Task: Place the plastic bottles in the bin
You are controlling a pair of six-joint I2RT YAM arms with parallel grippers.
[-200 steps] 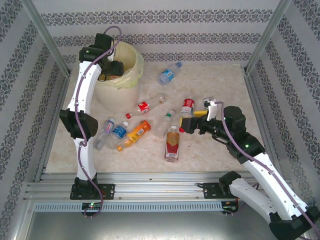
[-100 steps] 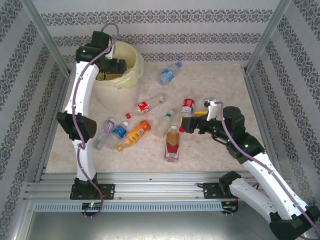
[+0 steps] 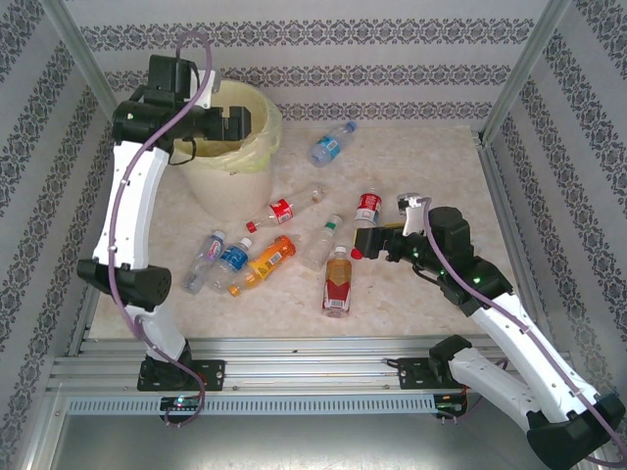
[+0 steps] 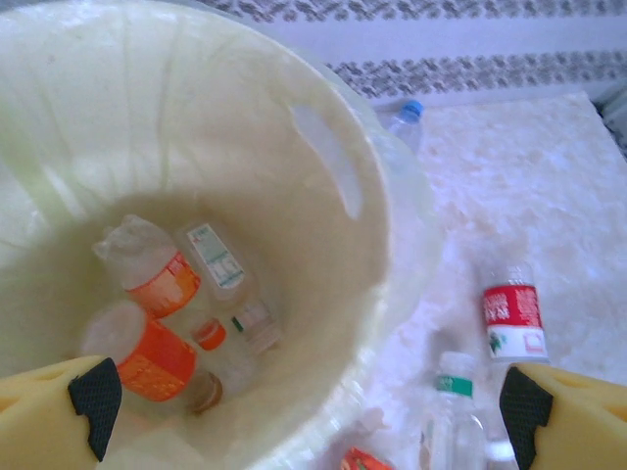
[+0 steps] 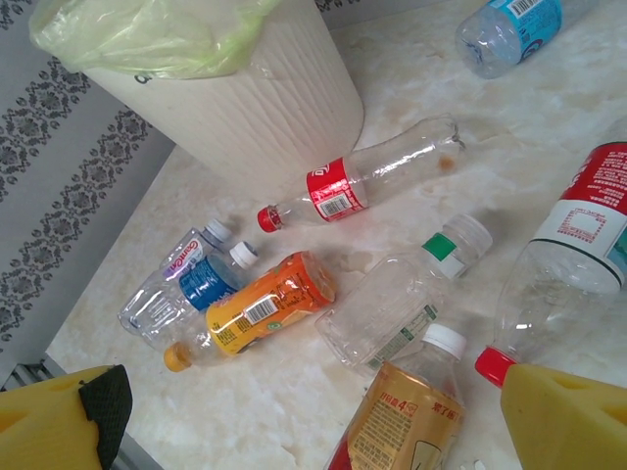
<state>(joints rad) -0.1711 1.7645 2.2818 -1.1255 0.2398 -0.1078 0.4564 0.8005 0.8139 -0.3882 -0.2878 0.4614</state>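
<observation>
Both wide, left pincer [image 4: 309, 406] over bin [image 4: 377, 211], right pincer [image 5: 323, 411] by amber bottle [image 5: 407, 426], label blurred

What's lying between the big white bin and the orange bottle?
A clear red-labelled bottle on its side, its cap end nearest that gap, in the right wrist view.

Robot test cell, lab-type. Silver aluminium-profile frame [image 3: 532, 61] held grey damask-patterned wall panels [image 3: 392, 59] at 9, 12 and 3 o'clock; slotted aluminium base rail [image 3: 313, 352] ran at 6 o'clock.
</observation>
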